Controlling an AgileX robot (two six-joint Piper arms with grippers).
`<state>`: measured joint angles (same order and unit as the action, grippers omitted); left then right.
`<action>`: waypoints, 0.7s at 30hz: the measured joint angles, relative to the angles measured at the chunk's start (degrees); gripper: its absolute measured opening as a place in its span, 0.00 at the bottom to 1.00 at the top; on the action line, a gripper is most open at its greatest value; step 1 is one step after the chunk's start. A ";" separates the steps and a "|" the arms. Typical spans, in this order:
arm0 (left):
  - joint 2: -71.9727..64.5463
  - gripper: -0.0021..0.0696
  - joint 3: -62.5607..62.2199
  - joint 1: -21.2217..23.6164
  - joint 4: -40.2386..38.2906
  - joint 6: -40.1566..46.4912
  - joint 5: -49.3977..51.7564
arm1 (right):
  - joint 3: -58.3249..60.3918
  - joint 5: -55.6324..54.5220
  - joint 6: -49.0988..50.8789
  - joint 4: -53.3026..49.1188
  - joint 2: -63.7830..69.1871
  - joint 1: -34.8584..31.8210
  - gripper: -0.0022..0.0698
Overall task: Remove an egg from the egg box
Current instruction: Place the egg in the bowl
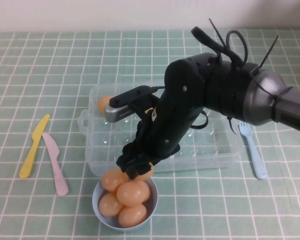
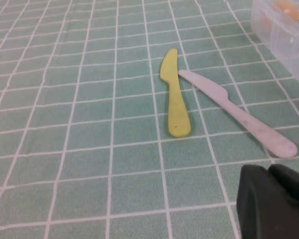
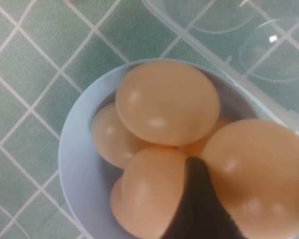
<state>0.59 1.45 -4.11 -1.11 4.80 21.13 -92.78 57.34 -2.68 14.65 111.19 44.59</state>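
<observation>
**Right gripper over the bowl with an egg**

Nearest to us sits the small round light-blue bowl [image 1: 97,206], heaped with smooth orange-tan eggs. Just above its far rim we see the black right gripper [image 1: 138,169], reaching down from the right, its fingers clamped on the egg [image 1: 146,172], an orange-tan oval like the others; in the right wrist view that egg [image 3: 256,172] lies against a dark finger [image 3: 202,209] over the bowl [image 3: 72,164].

The left gripper [image 2: 274,201] hangs near the left side of the checked green tablecloth; its jaws are shut.

To the left lie a yellow plastic knife [image 1: 34,145] and a pale pink plastic knife [image 1: 55,163], side by side. Beyond the bowl stands the clear plastic egg box [image 1: 220,150], with one more egg [image 1: 104,104] in its far left corner. A light-blue plastic fork [image 1: 252,150] lies just right of the box.
</observation>
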 joint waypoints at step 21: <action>0.00 0.02 0.00 0.00 0.00 0.00 0.00 | 0.00 -0.68 -0.14 0.40 1.92 0.13 0.58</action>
<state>0.59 1.45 -4.11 -1.11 4.80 21.13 -92.78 56.66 -2.81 15.05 113.11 44.72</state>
